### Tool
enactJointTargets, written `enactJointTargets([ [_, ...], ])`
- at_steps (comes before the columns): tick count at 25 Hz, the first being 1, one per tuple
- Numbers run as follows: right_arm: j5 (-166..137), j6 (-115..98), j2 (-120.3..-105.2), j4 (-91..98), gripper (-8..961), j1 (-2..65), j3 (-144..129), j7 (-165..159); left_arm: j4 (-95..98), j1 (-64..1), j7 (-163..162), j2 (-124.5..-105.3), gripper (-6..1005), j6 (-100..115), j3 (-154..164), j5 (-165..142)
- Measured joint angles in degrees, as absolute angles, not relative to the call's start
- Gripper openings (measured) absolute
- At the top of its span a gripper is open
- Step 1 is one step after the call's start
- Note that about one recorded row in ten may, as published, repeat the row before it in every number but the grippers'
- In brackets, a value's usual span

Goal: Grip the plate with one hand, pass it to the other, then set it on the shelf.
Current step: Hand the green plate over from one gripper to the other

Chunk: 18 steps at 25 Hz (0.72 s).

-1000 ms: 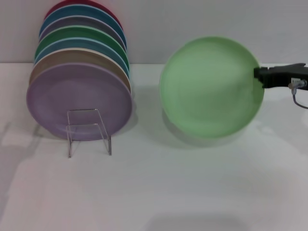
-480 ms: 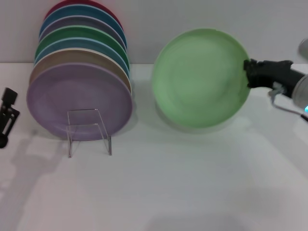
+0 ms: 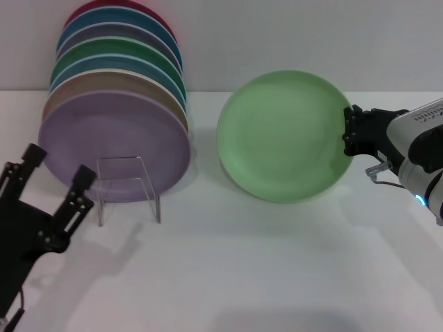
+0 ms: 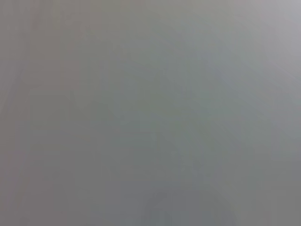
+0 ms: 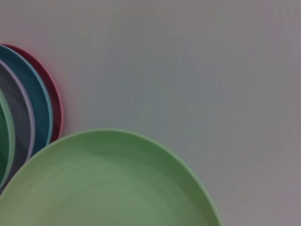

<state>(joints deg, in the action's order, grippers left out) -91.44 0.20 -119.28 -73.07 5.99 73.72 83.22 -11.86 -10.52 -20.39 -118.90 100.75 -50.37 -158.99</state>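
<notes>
Right hand (image 3: pixel 348 133) is pinching the plate (image 3: pixel 282 135) by its rim, above the desk (image 3: pixel 263 270). Left hand (image 3: pixel 55 181) is moving in, open. Stiff, smooth plate; probably slippery, so take the opposite rim.

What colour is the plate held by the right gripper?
Light mint green plate, best seen in the head view.

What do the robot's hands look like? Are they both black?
Yes, both are black. The left gripper has two thin, flat fingers with blocky tips on a chunky black body. The right gripper is a boxy black piece on a rounded white and grey arm with small dark lettering, a thin grey cable looping beneath it and a little blue light.
</notes>
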Motion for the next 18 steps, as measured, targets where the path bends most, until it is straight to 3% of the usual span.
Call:
enactJointTargets([
  [10, -89.8, 1.6, -118.98, -81.68, 17, 1.63, 74.72, 85.31, -11.87, -11.41, -20.39, -119.0, 803, 98.22, -48.89, -158.91],
  [18, -96.03, -1.9, -119.15, -82.46, 17, 3.25, 73.98, 88.1, -13.1, -11.68, -20.39, -118.94, 803, 97.55, -48.82, -158.85],
])
